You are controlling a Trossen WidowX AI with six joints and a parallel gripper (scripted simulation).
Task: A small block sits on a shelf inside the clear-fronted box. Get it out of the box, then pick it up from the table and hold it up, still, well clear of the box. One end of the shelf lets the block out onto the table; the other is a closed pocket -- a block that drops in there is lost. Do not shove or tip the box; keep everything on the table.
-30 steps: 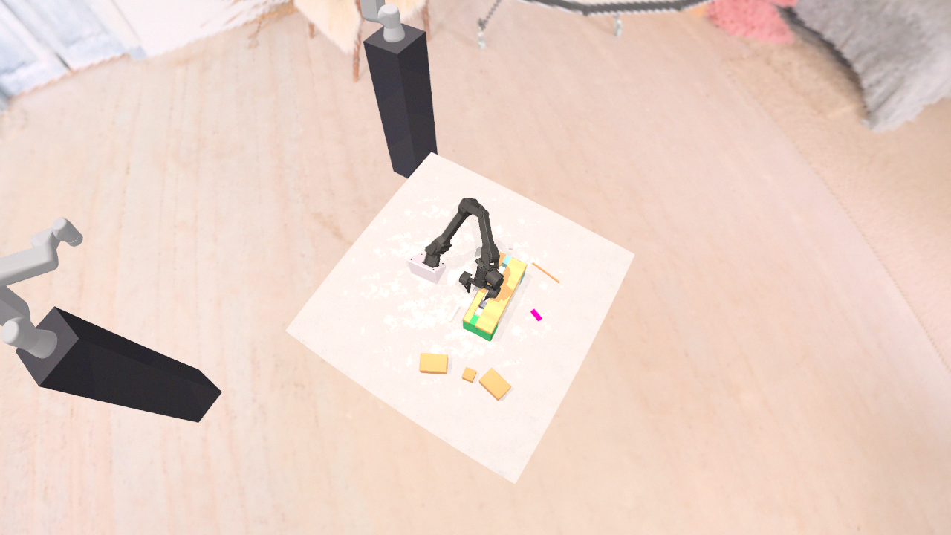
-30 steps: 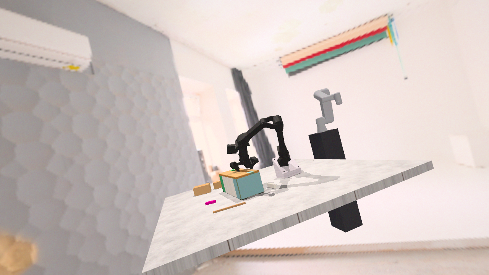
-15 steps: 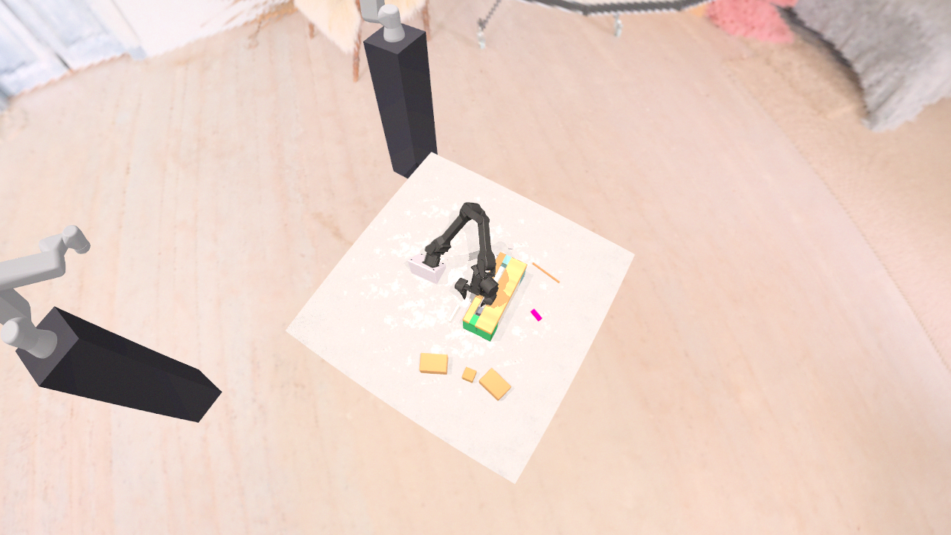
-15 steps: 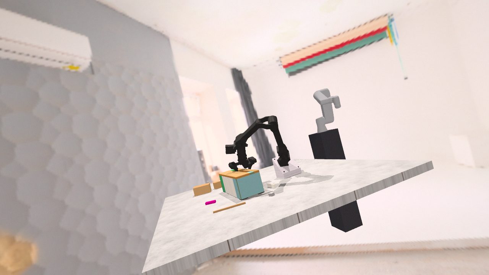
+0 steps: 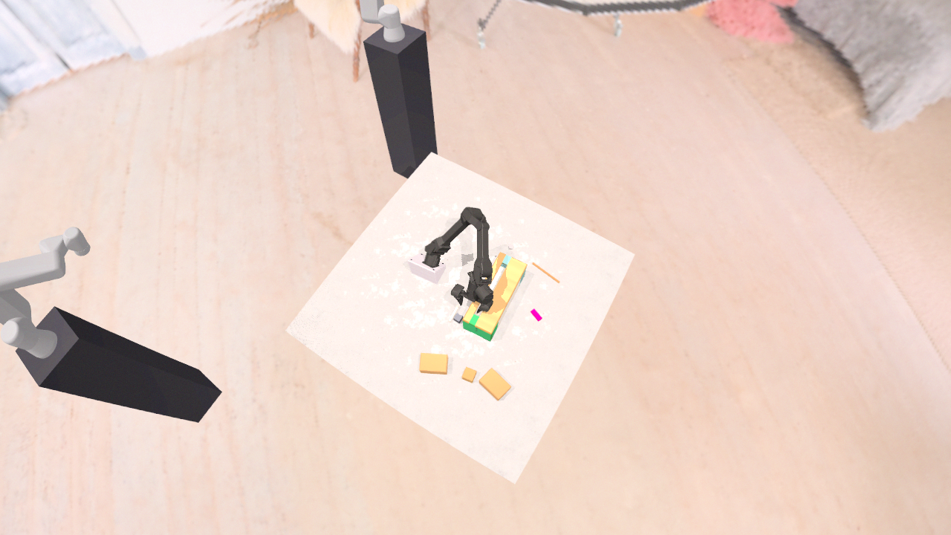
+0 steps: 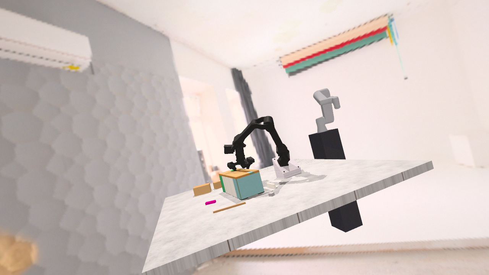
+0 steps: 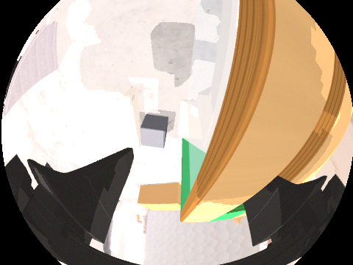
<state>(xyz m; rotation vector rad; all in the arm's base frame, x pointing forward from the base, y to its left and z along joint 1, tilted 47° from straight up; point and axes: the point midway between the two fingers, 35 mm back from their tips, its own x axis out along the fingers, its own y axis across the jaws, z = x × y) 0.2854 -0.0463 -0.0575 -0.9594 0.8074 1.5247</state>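
Observation:
The box (image 5: 500, 287) (image 6: 247, 186) (image 7: 275, 103) has an orange top, a green end and a teal end. It lies on the white table (image 5: 359, 325) (image 6: 307, 198). A small grey block (image 5: 458, 316) (image 7: 154, 131) sits on the table just outside the box, beside its green end (image 7: 193, 172). My gripper (image 5: 470, 300) (image 6: 239, 167) (image 7: 185, 158) is open and empty. It hangs just above the box top at the green end, one finger over the box and one over the table. The block lies ahead of the fingers, not between them.
A pink piece (image 5: 536, 314) (image 6: 210, 202) and a thin orange stick (image 5: 544, 272) (image 6: 229, 207) lie beyond the box. Three tan blocks (image 5: 433, 362) (image 5: 469, 374) (image 5: 494, 383) lie past the green end. The arm's base (image 5: 427, 267) (image 6: 285, 169) stands beside the box.

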